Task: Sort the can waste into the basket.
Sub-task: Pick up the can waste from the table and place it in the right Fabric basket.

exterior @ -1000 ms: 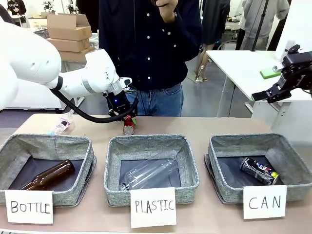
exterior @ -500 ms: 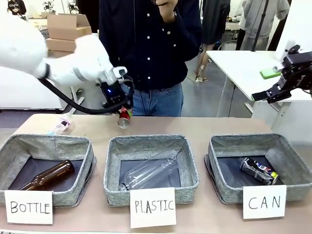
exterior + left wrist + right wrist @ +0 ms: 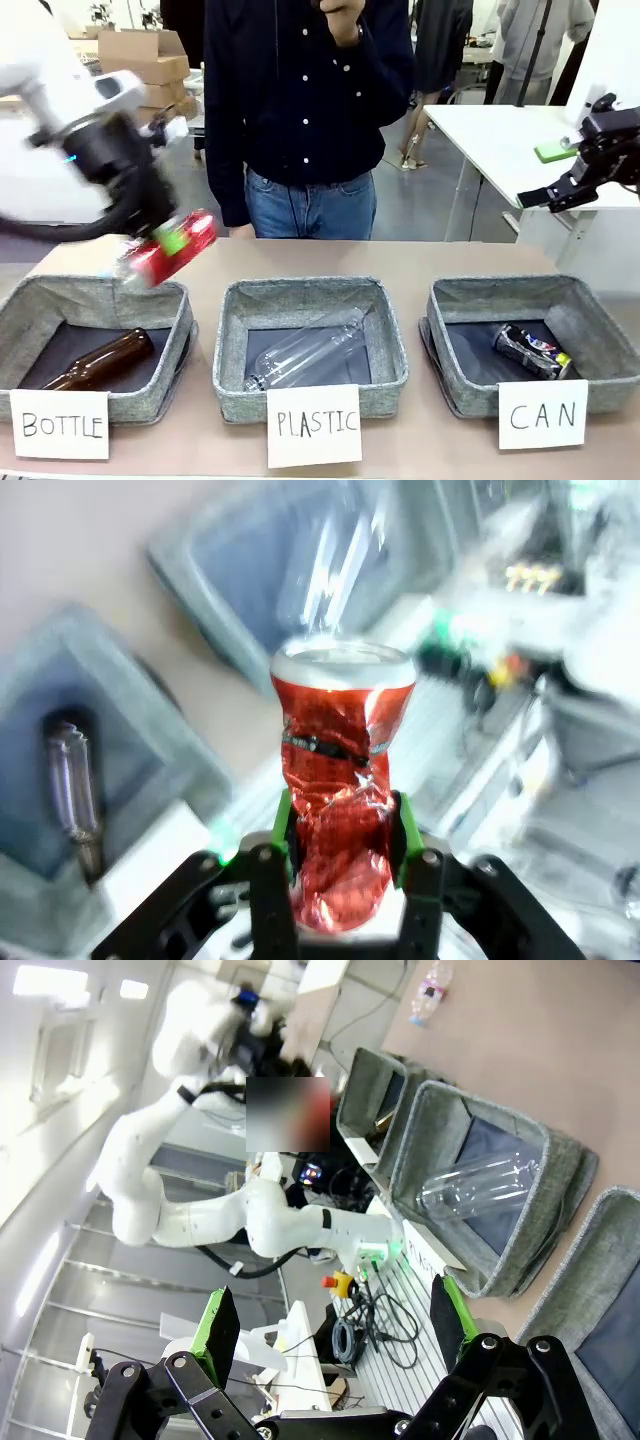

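The left gripper (image 3: 342, 825) is closed on the red can (image 3: 340, 770), which is held in the air near the far rim of the BOTTLE basket (image 3: 20, 300). The right gripper (image 3: 335, 1325) is spread wide. The black can (image 3: 530, 350) is lying in the CAN basket (image 3: 605, 330).

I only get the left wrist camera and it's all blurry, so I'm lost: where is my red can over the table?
Observer: The front view shows the red can, held in the left gripper, above the far rim of the BOTTLE basket.
Operator: Where's the can basket?
Observer: The CAN basket sits at the robot's far right; a black-and-silver can lies inside.
Operator: Is the other arm in my way?
Observer: No, the right gripper is open, raised beyond the right end of the table.
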`<action>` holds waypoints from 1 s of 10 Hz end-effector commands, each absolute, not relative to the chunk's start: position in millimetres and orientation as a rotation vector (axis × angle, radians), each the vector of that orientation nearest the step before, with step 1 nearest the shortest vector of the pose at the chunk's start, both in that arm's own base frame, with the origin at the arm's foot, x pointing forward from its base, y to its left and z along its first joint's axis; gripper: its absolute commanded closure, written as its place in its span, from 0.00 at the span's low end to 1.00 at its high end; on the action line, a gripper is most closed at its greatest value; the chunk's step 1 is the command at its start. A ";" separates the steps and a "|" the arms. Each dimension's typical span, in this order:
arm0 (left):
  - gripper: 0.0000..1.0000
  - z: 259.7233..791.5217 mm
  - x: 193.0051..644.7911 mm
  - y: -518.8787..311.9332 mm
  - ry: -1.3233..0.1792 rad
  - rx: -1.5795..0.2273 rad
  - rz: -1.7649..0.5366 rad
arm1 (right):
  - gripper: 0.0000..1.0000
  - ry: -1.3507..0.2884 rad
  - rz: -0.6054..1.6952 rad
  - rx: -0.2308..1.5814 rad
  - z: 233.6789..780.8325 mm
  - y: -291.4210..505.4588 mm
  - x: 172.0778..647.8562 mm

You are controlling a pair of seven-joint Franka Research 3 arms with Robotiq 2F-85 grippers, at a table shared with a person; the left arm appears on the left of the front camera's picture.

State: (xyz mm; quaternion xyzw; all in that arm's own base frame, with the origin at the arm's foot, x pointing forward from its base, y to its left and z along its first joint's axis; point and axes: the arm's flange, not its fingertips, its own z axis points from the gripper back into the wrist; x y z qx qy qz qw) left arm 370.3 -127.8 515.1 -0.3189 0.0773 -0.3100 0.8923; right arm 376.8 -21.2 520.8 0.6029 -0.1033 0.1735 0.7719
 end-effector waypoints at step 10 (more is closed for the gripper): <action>0.57 470.9 357.6 -399.8 -0.207 -0.264 -1.593 | 0.00 -0.301 0.262 0.927 544.4 -177.1 250.6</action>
